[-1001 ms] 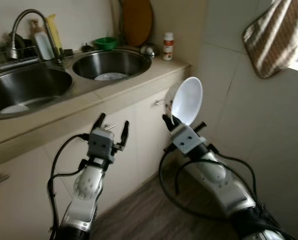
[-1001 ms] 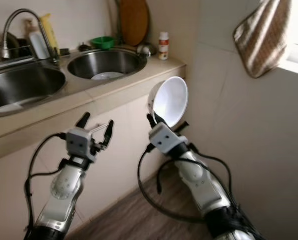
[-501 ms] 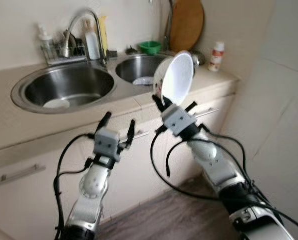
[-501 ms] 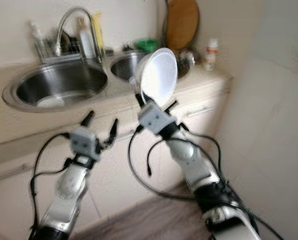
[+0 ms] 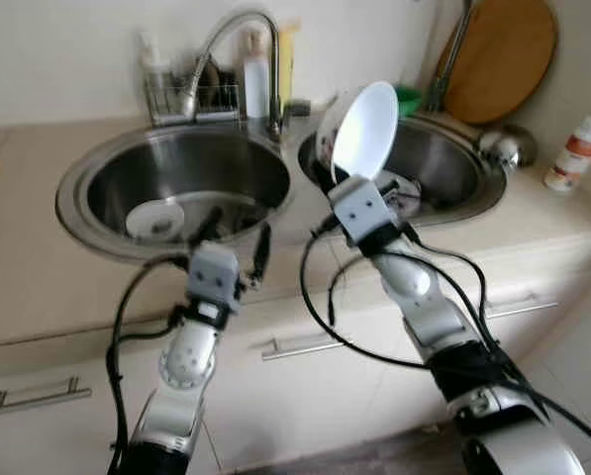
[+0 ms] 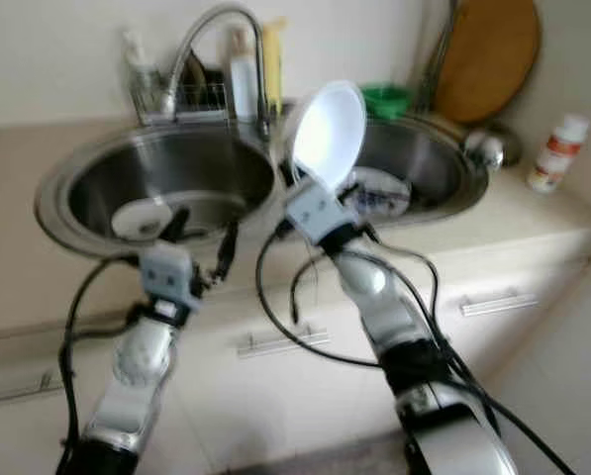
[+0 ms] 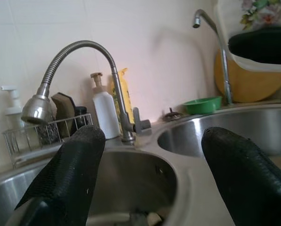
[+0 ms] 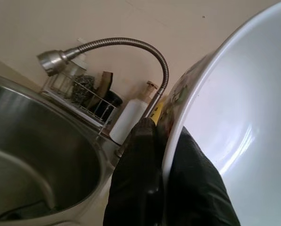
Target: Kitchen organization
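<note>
You are facing a beige counter (image 5: pixel 38 247) with two round steel basins set into it, cabinet doors with bar handles below, and a pale wall behind. The left basin (image 5: pixel 176 183) holds a small white dish (image 5: pixel 154 218); the right basin (image 5: pixel 443 173) holds another plate, partly hidden. A curved faucet (image 5: pixel 238 40) rises between them at the far edge, with a wire rack (image 5: pixel 191 99) and a white bottle (image 5: pixel 254 84) beside it. Far right, a green bowl (image 7: pixel 202 104) and a round wooden board (image 5: pixel 500 54) stand against the wall, and a small white bottle with a red label (image 5: pixel 575 153) sits on the counter's right end. Compared with a second ago, the view has swung left, so both basins now lie straight ahead and the hanging towel is gone from sight. Your right pincer (image 5: pixel 327 178) is clamped on the rim of a white bowl (image 5: pixel 362 127), held upright on edge above the strip between the basins, its hollow facing you. Your left pincer (image 5: pixel 234 236) is spread apart, holding nothing, near the front rim of the left basin.
</note>
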Robot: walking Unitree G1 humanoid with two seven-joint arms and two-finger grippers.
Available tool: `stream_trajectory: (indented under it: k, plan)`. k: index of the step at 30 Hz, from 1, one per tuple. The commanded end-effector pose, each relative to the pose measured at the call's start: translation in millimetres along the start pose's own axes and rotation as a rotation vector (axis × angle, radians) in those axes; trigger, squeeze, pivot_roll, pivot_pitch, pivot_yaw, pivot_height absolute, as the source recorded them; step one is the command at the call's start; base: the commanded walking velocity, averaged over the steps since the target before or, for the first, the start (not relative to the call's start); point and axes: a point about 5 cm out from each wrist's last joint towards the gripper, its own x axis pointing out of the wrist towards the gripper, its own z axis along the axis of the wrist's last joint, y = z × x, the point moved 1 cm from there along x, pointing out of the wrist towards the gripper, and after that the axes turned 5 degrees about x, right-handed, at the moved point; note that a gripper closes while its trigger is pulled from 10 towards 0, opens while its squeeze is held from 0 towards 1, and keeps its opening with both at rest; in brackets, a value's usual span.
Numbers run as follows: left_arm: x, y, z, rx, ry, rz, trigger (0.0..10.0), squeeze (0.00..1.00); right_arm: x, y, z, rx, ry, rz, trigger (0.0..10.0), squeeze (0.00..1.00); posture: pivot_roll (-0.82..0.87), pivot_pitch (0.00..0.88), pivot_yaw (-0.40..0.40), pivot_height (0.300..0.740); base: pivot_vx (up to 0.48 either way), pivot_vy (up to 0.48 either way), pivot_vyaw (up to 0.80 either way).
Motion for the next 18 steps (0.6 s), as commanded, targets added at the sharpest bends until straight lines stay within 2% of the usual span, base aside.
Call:
stream_trajectory:
  k: [1, 4, 5, 6, 11, 12, 13, 15, 16, 17, 18]
  plan:
    - [0.1, 2.9, 0.2, 0.012, 0.000, 0.006, 10.0, 0.00, 7.2, -3.0, 5.5, 0.020, -0.014, -0.027, 0.0, 0.00, -0.01, 0.000, -0.029, 0.740, 0.000, 0.000, 0.00]
    - [0.9, 3.9, 0.4, 0.013, 0.000, 0.015, 10.0, 0.00, 8.0, -9.6, 1.1, 0.040, 0.020, -0.062, 0.0, 0.00, 0.00, 0.000, -0.030, 0.740, 0.000, 0.000, 0.00]
    - [1.3, 4.3, 0.6, 0.013, 0.000, 0.017, 10.0, 0.00, 8.3, -12.9, -2.3, 0.060, 0.045, -0.082, 0.0, 0.00, 0.00, 0.000, -0.030, 0.740, 0.000, 0.000, 0.00]
    - [1.9, 4.7, 0.8, 0.013, -0.001, 0.020, 10.0, 0.00, 8.8, -20.4, -11.0, 0.125, 0.107, -0.124, 0.0, 0.00, 0.00, 0.000, -0.032, 0.740, 0.000, 0.000, 0.00]
    - [2.2, 4.4, 0.9, 0.017, 0.000, 0.021, 10.0, 0.00, 10.5, -37.1, -26.1, 0.217, 0.212, -0.193, 0.0, 0.00, 0.00, 0.000, -0.032, 0.740, 0.000, 0.000, 0.00]
    - [2.3, 4.6, 1.0, 0.018, 0.000, 0.021, 10.0, 0.00, 11.1, -40.1, -30.4, 0.251, 0.244, -0.206, 0.3, 0.00, 0.00, 0.000, -0.032, 0.740, 0.000, 0.000, 0.00]
    - [2.5, 4.6, 0.9, 0.019, 0.001, 0.021, 10.0, 0.00, 12.1, -47.9, -38.0, 0.343, 0.295, -0.250, 1.9, 0.00, 0.01, 0.000, -0.032, 0.740, 0.000, 0.000, 0.00]
    - [2.7, 4.7, 1.2, 0.020, 0.000, 0.022, 10.0, 0.00, 13.1, -53.9, -44.0, 0.423, 0.340, -0.283, 1.9, 0.00, 0.01, 0.000, -0.033, 0.740, 0.000, 0.000, 0.00]
    - [3.1, 4.7, 1.1, 0.021, 0.001, 0.022, 10.0, 0.00, 13.7, -56.8, -48.8, 0.488, 0.380, -0.298, 1.3, 0.00, 0.01, 0.000, -0.033, 0.740, 0.000, 0.000, 0.00]
    - [3.2, 4.6, 1.0, 0.021, 0.001, 0.022, 10.0, 0.00, 13.9, -57.2, -49.7, 0.502, 0.388, -0.301, 1.3, 0.00, 0.01, 0.000, -0.033, 0.740, 0.000, 0.000, 0.00]
    - [3.3, 4.5, 1.0, 0.021, 0.001, 0.021, 10.0, 0.00, 13.9, -59.0, -52.4, 0.562, 0.407, -0.321, 1.1, 0.00, 0.01, 0.000, -0.034, 0.740, 0.000, 0.000, 0.00]
